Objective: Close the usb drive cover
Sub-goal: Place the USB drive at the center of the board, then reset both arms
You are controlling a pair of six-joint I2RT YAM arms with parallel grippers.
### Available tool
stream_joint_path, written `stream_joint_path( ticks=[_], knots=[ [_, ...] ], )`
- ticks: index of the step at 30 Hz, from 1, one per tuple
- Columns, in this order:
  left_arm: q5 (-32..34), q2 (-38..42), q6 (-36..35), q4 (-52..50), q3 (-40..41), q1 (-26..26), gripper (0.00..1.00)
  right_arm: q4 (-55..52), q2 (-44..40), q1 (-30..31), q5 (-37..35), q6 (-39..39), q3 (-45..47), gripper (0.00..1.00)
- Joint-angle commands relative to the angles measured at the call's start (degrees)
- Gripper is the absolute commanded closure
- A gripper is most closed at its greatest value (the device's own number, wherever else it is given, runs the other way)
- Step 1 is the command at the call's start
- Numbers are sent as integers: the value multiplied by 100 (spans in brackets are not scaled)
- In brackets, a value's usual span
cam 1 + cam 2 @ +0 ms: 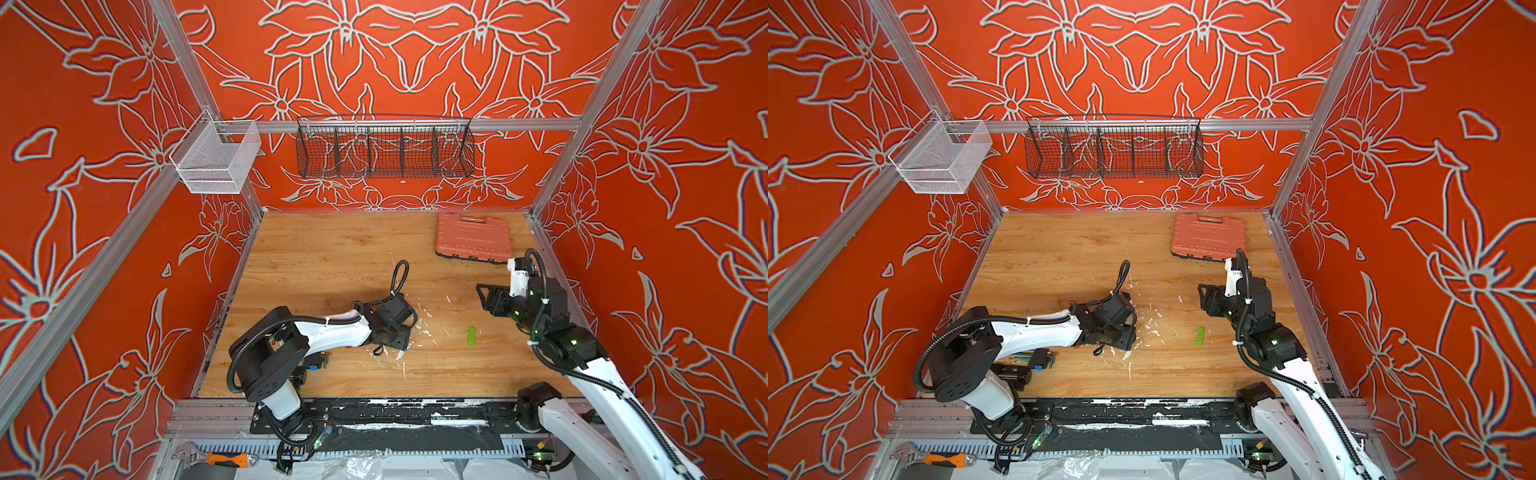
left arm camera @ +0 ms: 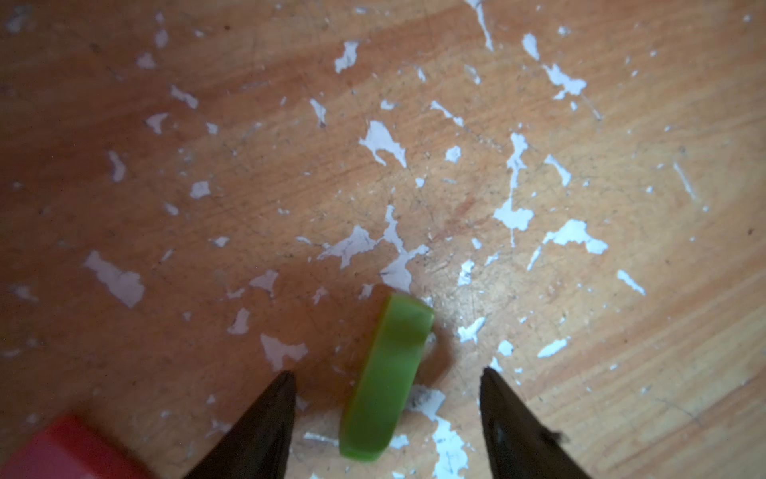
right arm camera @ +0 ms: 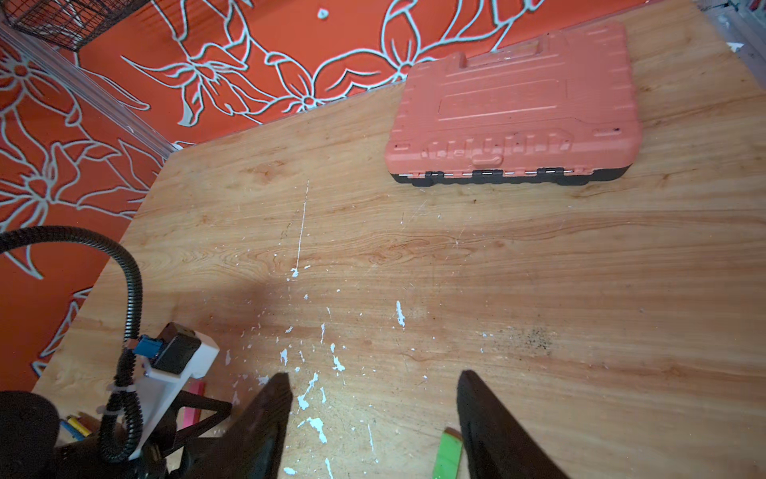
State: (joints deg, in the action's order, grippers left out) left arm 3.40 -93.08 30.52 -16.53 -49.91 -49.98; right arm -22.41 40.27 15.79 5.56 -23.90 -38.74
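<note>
In the left wrist view a green usb drive (image 2: 389, 344) lies flat on the chipped wood between the fingertips of my left gripper (image 2: 387, 373). The gripper is open and neither finger touches the drive. It looks like one plain green bar with no metal plug showing. In both top views the left gripper (image 1: 401, 338) (image 1: 1126, 336) points down and hides that spot. A similar green stick (image 1: 471, 336) (image 1: 1200, 336) (image 3: 447, 454) lies further right, between the arms. My right gripper (image 1: 482, 293) (image 1: 1202, 293) (image 3: 374, 374) hangs open and empty above the table.
An orange tool case (image 1: 473, 239) (image 3: 514, 108) lies at the back right. A red block (image 2: 62, 452) sits close beside the left gripper. Small tools (image 1: 1034, 359) lie under the left arm. A black wire basket (image 1: 384, 149) and a white mesh basket (image 1: 216, 160) hang on the frame.
</note>
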Motion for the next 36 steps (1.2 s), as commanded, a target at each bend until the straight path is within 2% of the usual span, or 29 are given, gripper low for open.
stream_joint_path(
  ticks=[1, 4, 6, 9, 11, 14, 15, 16, 18, 20, 22, 24, 26, 27, 29, 30, 31, 32, 33, 34, 35, 36],
  knots=[
    [307, 145, 59, -351, -109, -28, 17, 76, 37, -11, -402, 192, -80, 34],
    [593, 442, -1, -654, -320, -14, 11, 25, 51, -15, -943, 249, -76, 33],
    [1045, 781, -51, -904, -480, 54, 5, 138, 92, -18, -1378, 419, 26, 33],
    [1624, 1401, -285, -1095, -618, 570, 3, 580, 296, -17, -2108, 700, 330, 33],
    [2444, 1799, -484, -998, -494, 1034, 3, 1130, 431, -21, -2514, 936, 651, 33],
    [4089, 2329, -1268, -87, 193, 1491, 0, 2323, 718, -32, -3082, 1345, 1294, 32],
    [4513, 2475, -1764, 562, 561, 1597, 1, 2797, 878, -54, -3221, 1465, 1521, 31],
    [4603, 2627, -2223, 1116, 874, 1751, 2, 3172, 1046, -92, -3365, 1568, 1657, 31],
    [4413, 2871, -2593, 1960, 1464, 2267, 2, 3473, 1270, -154, -3499, 1777, 1742, 31],
    [3672, 3104, -2575, 2510, 2026, 3040, 2, 4224, 1458, -326, -3439, 1939, 2024, 31],
    [3250, 3266, -2540, 3179, 2601, 3702, 2, 4935, 1743, -611, -3238, 1859, 2312, 31],
    [2543, 3298, -2655, 4086, 3165, 4189, 2, 5466, 2162, -793, -3104, 1825, 2446, 31],
    [1803, 3190, -2459, 4490, 3442, 4660, 3, 5966, 2483, -843, -3096, 1923, 2427, 31],
    [1721, 3054, -2404, 4651, 3487, 4758, 3, 6270, 2655, -856, -2853, 2168, 2440, 31],
    [1392, 2704, -2368, 4833, 3426, 4908, 3, 7124, 3234, -858, -2829, 2285, 2587, 31],
    [1329, 2480, -2420, 4847, 3302, 4910, 2, 7944, 3625, -868, -2697, 2393, 2778, 30],
    [1218, 2352, -2450, 4639, 3131, 4910, 3, 8284, 3845, -852, -2567, 2491, 2809, 30],
    [1185, 2117, -2474, 4741, 3077, 4910, 3, 8036, 3981, -863, -2424, 2476, 2705, 13],
    [1160, 1776, -2519, 5165, 3093, 4933, 3, 7890, 4135, -844, -2603, 2458, 2489, 3],
    [1062, 1564, -2608, 5106, 2935, 4938, 3, 7637, 4197, -850, -2605, 2444, 2307, 3],
    [1017, 1634, -2568, 4470, 2707, 4934, 3, 7256, 4178, -856, -2563, 2409, 2151, 3],
    [1000, 1664, -2548, 4626, 2776, 4963, 3, 7177, 4079, -870, -2521, 2395, 2208, 3]
  ],
)
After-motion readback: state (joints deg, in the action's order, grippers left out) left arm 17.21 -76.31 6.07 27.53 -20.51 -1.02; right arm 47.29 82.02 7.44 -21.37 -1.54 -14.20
